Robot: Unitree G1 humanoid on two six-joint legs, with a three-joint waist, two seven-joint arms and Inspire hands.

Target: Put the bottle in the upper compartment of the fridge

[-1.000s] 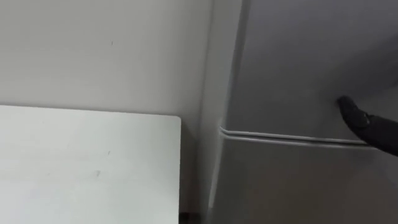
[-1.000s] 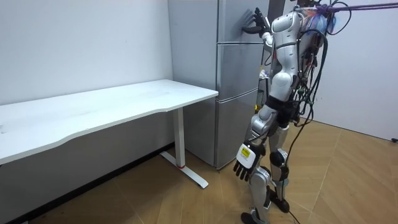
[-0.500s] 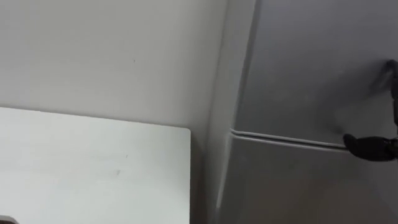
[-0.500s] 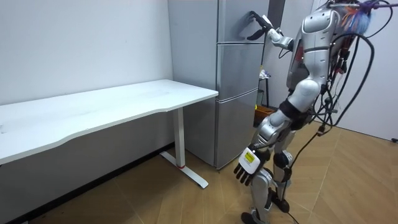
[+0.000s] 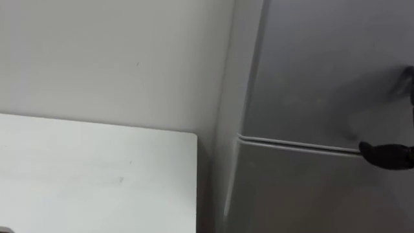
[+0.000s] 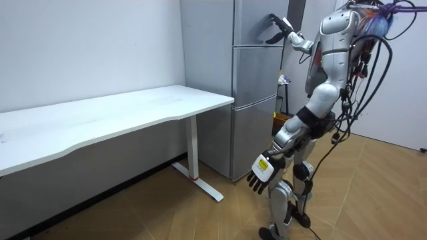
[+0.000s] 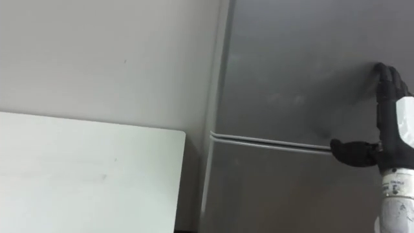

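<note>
A tall grey fridge (image 6: 253,87) stands before me with all three doors closed. The upper door (image 7: 291,65) meets the middle door (image 7: 278,194) at a thin seam (image 7: 272,142). My right hand (image 7: 390,123) is raised against the door's right part. It is open, with its fingers (image 7: 388,81) straight up on the upper door and its thumb (image 7: 349,153) at the seam. In the room view the same right hand (image 6: 277,28) reaches the fridge at head height. My left hand (image 6: 260,175) hangs open by my thigh and holds nothing.
A white table (image 5: 77,175) stands to the left of the fridge against the pale wall, with a narrow gap between them. In the room view I stand on the wood floor (image 6: 373,200) at the fridge's right front corner. A yellowish thing (image 6: 280,119) lies behind it.
Over the last second my torso has leaned back from the fridge and my right arm has stretched out. The hand stays at the door seam. The eye view has shifted a little.
</note>
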